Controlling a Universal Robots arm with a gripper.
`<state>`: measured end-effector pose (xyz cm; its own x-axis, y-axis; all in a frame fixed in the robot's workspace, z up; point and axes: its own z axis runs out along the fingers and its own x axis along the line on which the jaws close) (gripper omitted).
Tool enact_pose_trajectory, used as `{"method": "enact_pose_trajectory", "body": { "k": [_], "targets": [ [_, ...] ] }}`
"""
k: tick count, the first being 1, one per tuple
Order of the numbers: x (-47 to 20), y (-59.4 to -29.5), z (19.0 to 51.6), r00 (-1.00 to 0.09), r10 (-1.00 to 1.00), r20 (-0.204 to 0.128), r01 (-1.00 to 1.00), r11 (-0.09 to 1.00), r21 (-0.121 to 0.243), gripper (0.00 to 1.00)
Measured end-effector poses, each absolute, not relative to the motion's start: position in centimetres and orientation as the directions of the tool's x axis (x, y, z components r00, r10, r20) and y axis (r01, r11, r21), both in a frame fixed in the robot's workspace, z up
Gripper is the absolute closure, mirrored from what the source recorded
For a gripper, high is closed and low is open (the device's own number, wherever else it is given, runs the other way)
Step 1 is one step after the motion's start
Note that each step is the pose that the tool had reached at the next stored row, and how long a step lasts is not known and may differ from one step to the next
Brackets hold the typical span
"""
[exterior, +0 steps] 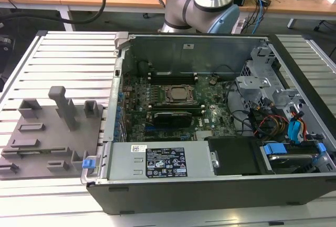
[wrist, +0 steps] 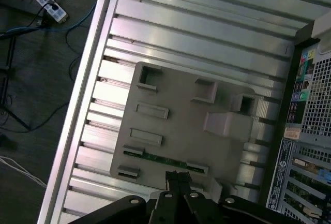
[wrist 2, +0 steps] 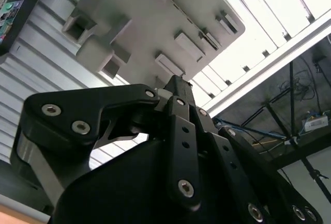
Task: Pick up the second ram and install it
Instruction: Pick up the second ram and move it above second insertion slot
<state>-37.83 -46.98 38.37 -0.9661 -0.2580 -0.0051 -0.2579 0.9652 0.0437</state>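
One ram (wrist: 164, 159) stands on edge in a tray (wrist: 176, 125) slot, presumably kept upright for easy pinching, while the gripper (wrist: 178, 175), jaws closed and empty, is still high above it.

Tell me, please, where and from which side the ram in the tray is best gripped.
Probably mid-length on the ram, tool coming straight down onto the tray, closing on its flat faces. It seems to stand on edge there, so only its long top edge is free, and blocks guard both ends.
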Motion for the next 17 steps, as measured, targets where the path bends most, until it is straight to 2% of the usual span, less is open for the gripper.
{"method": "enact_pose_trajectory", "body": {
  "k": [17],
  "targets": [
    [-37.83, -46.98, 38.37, -0.858, -0.514, -0.005, -0.514, 0.857, 0.044, 0.89]
  ]
}}
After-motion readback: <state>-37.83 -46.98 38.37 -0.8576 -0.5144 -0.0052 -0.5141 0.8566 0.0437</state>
